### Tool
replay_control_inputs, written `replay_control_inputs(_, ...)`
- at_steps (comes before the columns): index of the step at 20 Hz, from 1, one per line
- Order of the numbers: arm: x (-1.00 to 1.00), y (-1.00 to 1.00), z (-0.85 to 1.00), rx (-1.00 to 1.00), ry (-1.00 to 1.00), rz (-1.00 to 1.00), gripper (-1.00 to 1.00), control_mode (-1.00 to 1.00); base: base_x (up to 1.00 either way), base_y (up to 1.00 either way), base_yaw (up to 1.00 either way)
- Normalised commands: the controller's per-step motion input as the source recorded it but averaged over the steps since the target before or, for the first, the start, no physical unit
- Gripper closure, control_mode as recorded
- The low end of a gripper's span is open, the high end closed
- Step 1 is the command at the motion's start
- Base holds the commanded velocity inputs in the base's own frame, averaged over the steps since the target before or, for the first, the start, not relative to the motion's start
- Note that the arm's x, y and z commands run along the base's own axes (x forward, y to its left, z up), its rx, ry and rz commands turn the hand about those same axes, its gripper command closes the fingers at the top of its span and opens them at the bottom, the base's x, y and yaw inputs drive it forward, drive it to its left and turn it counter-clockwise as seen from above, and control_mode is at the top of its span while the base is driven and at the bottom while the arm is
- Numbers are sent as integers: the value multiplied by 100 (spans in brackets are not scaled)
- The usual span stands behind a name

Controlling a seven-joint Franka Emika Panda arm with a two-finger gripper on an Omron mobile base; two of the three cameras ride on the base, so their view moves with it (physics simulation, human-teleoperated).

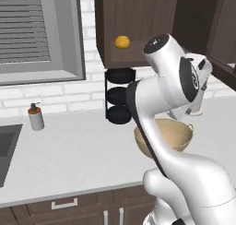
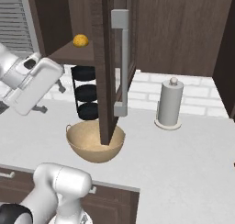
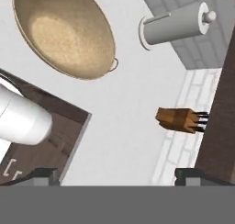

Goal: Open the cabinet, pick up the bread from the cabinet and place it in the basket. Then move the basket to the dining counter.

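The cabinet (image 2: 106, 58) door is standing swung open, its long silver handle (image 2: 121, 62) facing the right base camera. The bread (image 1: 121, 42) is sitting on the cabinet's bottom shelf, above the black 3-tier rack (image 1: 119, 101). The basket (image 2: 95, 142) is resting on the grey counter (image 1: 69, 155) below the door's edge, near the paper towel holder (image 2: 170, 103). The gripper (image 3: 117, 175) is hovering over the counter with its 2 fingers spread wide, holding nothing.
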Motion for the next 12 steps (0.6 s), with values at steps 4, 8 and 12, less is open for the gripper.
replay_control_inputs(4, 72, 78, -46, 46, -1, 2, -100, -100, 0, 0, 0)
replay_control_inputs(8, 80, 42, -70, 63, 0, 8, -100, -100, 0, 0, 0)
replay_control_inputs(12, 89, -2, -36, 69, -16, -1, -100, -100, 0, 0, 0)
